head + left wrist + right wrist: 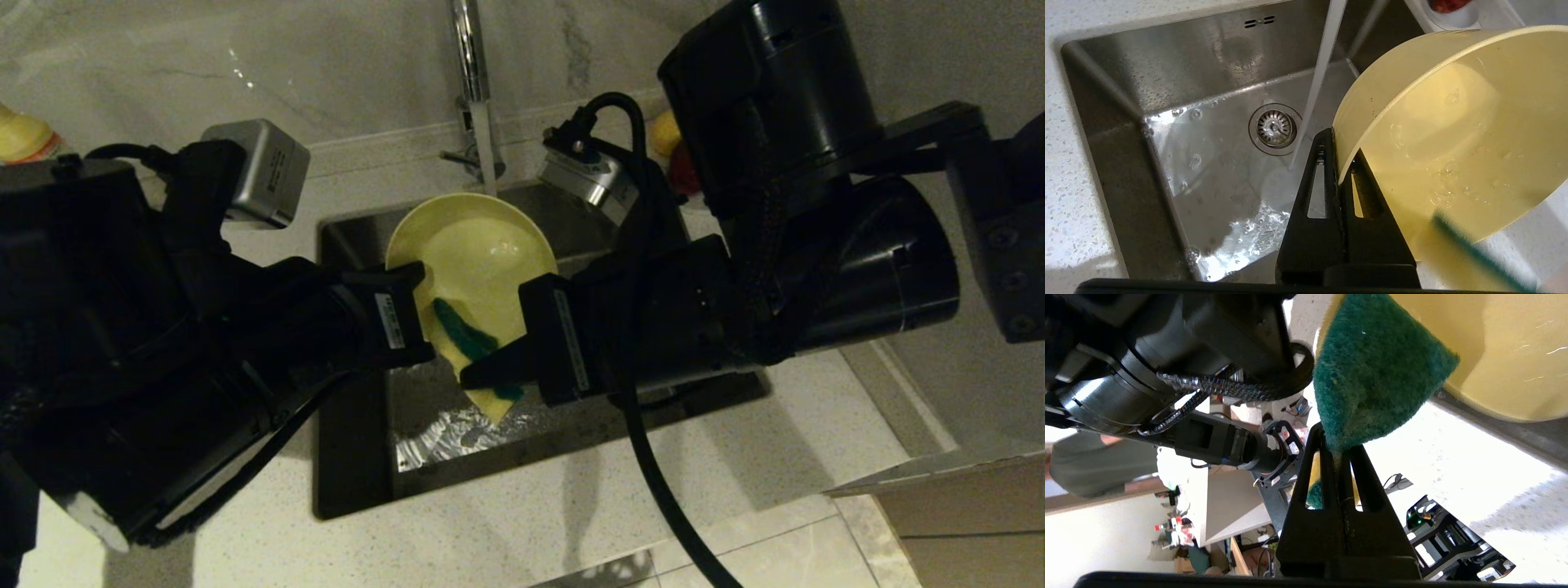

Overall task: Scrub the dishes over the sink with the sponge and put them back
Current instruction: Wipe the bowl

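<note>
A yellow bowl hangs tilted over the sink, its rim pinched by my left gripper, which is shut on it; the wrist view shows the bowl wet inside, with one finger either side of its wall at my left gripper. My right gripper is shut on the sponge, whose green face lies against the inside of the bowl. In the right wrist view the sponge bulges out past the right gripper, beside the bowl. No pink or blue bowl is in view.
Water runs from the tap in a stream down beside the drain strainer in the wet basin. Pale speckled counter surrounds the sink. Yellow and red items sit at the back right, a yellow bottle far left.
</note>
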Controlling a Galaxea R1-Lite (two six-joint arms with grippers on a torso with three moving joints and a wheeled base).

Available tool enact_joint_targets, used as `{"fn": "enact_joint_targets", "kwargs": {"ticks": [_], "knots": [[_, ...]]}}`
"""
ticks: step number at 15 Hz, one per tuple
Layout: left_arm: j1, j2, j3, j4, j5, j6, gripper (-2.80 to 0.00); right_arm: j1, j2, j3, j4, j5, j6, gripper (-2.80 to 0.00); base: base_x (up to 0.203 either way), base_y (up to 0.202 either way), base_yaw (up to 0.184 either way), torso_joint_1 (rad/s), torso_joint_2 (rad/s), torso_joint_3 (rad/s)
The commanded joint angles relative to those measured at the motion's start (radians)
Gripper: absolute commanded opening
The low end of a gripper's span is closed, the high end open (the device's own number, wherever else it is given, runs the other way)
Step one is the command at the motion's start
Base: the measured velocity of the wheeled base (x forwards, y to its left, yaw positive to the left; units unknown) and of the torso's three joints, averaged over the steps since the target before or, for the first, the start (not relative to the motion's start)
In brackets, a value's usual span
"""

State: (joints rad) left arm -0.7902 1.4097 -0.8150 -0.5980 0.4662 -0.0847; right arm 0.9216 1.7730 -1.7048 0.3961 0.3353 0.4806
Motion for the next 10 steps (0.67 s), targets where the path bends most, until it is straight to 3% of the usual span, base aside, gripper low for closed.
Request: {"fn": "enact_joint_targets", "kwargs": {"ticks": [1,4,10], "knots": [[0.000,0.012,-0.004,-0.005,0.005,-0.003,-2.80,0.015,0.040,-0.030,-0.006,0.002,0.003,-2.80,0.000,0.000,0.000,0.000,0.00,0.000],[0.003,0.014,-0.010,-0.005,0.005,-0.004,-2.80,0.025,0.060,-0.066,-0.005,0.002,0.003,-2.80,0.000,0.000,0.000,0.000,0.00,0.000],[0.023,0.011,-0.015,-0.006,0.003,-0.009,-2.80,0.011,0.023,0.000,-0.004,0.001,0.004,-2.80,0.000,0.000,0.000,0.000,0.00,0.000]]}}
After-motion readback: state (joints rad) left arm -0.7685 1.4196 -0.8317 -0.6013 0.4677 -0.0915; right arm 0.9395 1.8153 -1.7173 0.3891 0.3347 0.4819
